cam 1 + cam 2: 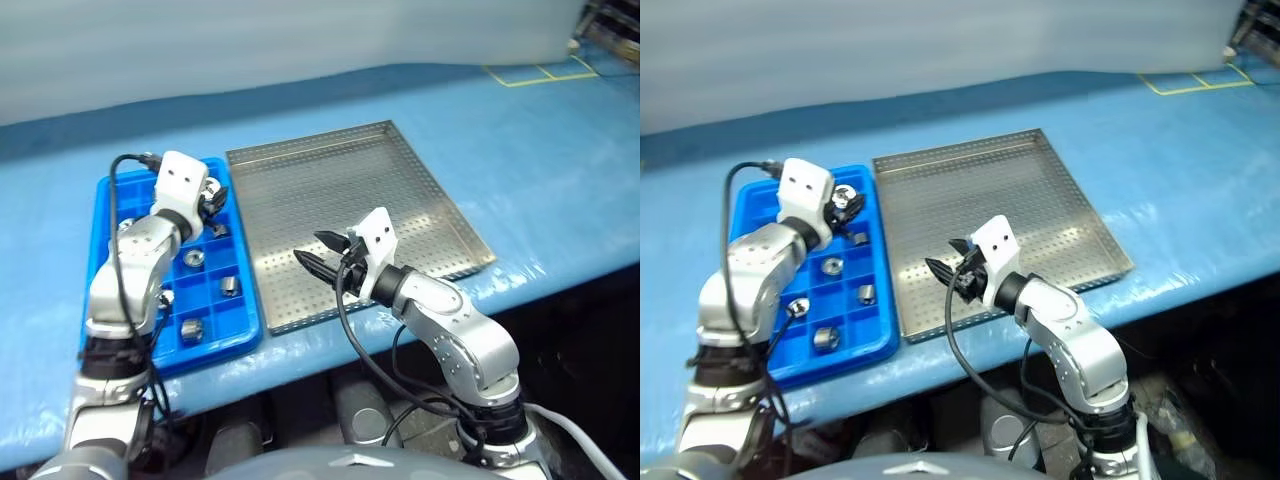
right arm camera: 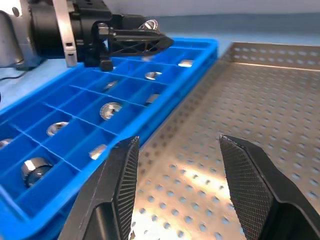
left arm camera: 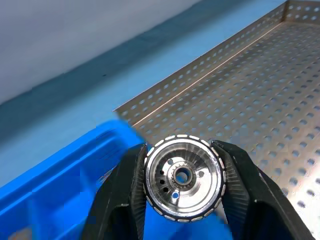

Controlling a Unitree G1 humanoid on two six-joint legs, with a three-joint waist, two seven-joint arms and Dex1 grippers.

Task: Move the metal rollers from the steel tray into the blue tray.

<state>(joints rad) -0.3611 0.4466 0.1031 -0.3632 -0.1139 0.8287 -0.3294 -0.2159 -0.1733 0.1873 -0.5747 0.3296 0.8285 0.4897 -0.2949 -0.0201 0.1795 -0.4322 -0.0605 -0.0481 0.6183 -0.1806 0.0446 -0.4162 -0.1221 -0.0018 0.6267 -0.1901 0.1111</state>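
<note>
A: What is the work surface like?

B: A long table under a light blue plastic sheet (image 1: 560,180) runs across the frame. Behind it, along the top of the picture, is a pale grey wall (image 1: 250,50). In the upper right corner yellow lines (image 1: 540,72) mark out squares on the sheet. Below the table's front edge, at lower right, it is dark.

A: And the trays?

B: The blue tray (image 1: 105,195) lies at centre left, the steel tray (image 1: 440,200) just beside it toward the centre, its perforated floor bare.

A: Where are the metal rollers?

B: Several sit in the blue tray's compartments, such as one at (image 1: 193,258) and one at (image 1: 191,328). Another roller (image 3: 183,177) is clamped between the left gripper's (image 1: 212,198) fingers (image 3: 125,195), over the blue tray's far end.

A: The right gripper?

B: The right gripper (image 1: 318,251) hangs over the steel tray's near left part, jaws parted with nothing between them.
</note>
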